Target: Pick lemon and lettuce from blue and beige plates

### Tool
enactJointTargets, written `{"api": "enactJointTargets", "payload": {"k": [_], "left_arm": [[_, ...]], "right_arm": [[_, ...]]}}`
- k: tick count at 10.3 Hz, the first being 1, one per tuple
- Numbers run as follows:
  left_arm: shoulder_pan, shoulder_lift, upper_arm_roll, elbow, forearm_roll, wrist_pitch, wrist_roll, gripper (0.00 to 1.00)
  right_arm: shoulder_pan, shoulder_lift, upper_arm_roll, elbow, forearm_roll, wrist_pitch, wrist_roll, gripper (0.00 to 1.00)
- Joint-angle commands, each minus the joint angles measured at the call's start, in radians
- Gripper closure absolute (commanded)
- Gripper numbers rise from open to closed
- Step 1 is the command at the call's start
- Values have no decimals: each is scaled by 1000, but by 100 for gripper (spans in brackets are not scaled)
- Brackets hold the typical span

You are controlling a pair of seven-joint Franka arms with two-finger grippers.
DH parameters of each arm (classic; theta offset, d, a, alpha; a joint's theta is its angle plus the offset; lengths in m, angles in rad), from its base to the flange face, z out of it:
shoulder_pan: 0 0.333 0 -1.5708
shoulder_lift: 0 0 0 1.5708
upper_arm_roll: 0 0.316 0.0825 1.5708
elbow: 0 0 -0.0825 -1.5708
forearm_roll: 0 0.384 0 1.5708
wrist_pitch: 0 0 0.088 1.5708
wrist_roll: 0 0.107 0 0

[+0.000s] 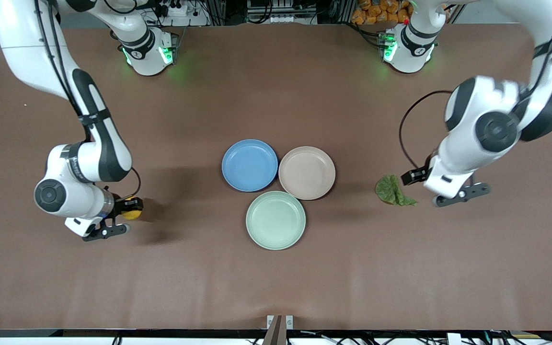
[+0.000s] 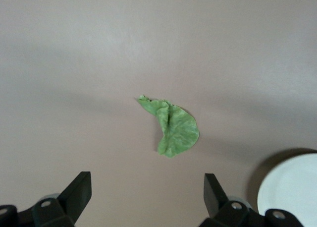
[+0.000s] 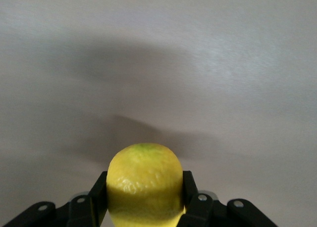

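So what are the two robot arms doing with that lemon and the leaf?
The right arm's tool is shut on the small yellow oval lemon, over bare table toward its own end. The left arm's tool is open above the wrinkled green lettuce leaf, which lies on the brown table beside the pale beige plate. That plate, the round blue plate and the mint-green plate hold nothing.

The lemon (image 3: 144, 183), yellow and bumpy-skinned, was clamped between the right gripper's (image 3: 143, 197) fingers above bare table toward the right arm's end. The lettuce (image 1: 394, 190), a single wrinkled green leaf, lay flat on the table toward the left arm's end, well apart from the plates. The blue plate (image 1: 249, 165) and beige plate (image 1: 307, 173) sat side by side, rims touching, both empty.
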Motion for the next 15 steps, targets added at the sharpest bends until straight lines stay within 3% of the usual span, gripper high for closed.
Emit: {"api": "enactJointTargets", "payload": {"k": [1,2,3,5,7,11,15], "left_arm": [[14,-111,-4,15,11,-46,113,0],[14,-155,-6,15,6,-70,116,0],[14,-194,-12,20,6,-92,118,0],[12,-243,-12,70,4,-167,116,0],[17,-277,3,132,-53,-228,133,0],[38,-276,20,169,-94,-258,282,0],[38,-276,22,169,-115,-282,378,0]], "right_arm": [[-30,15,17,5,-5,19,-41,62],[-43,15,17,4,-7,20,-39,11],[-59,14,17,1,-10,19,-42,0],[-72,-31,18,-13,-9,-23,-48,0],[-81,-145,17,-56,-9,-105,-53,0],[-80,-489,15,-334,-15,-113,-59,0],[-102,-655,20,-338,-12,-139,-55,0]]}}
